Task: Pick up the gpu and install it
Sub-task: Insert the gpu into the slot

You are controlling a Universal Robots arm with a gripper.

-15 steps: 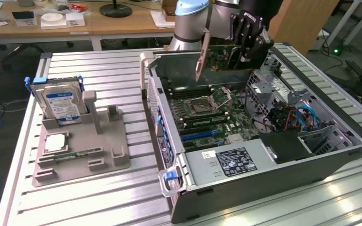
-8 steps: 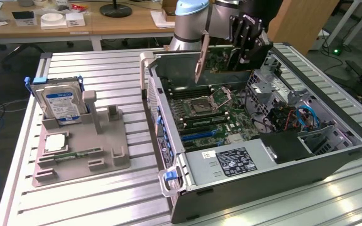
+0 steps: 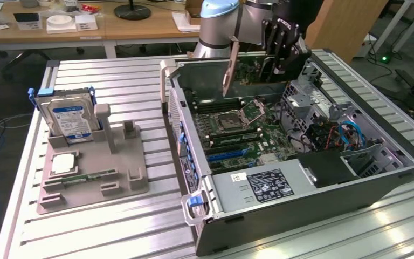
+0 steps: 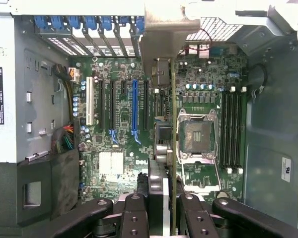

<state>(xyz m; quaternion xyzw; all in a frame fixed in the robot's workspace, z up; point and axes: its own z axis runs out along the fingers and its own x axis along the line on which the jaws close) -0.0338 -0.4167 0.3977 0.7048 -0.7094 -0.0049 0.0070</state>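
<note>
My gripper (image 3: 273,67) hangs over the open computer case (image 3: 379,178), shut on the gpu (image 3: 249,69). The card stands on edge above the motherboard (image 3: 247,135), its pale metal end bracket (image 3: 229,67) towards the exterior view's left. In the wrist view the gpu (image 4: 173,124) shows edge-on as a thin line running from between my black fingers (image 4: 134,213) to its bracket (image 4: 164,39) near the case's rear slot covers. It sits above the board between the blue expansion slot (image 4: 134,106) and the processor socket (image 4: 197,136), apart from the slots.
A grey fixture (image 3: 121,186) at the exterior view's left holds the silver blue-labelled hard drive (image 3: 67,118), a processor chip (image 3: 62,163) and a green memory stick (image 3: 88,177). Inside the case lie the power supply (image 3: 264,186), drive cage and blue cables (image 3: 351,135).
</note>
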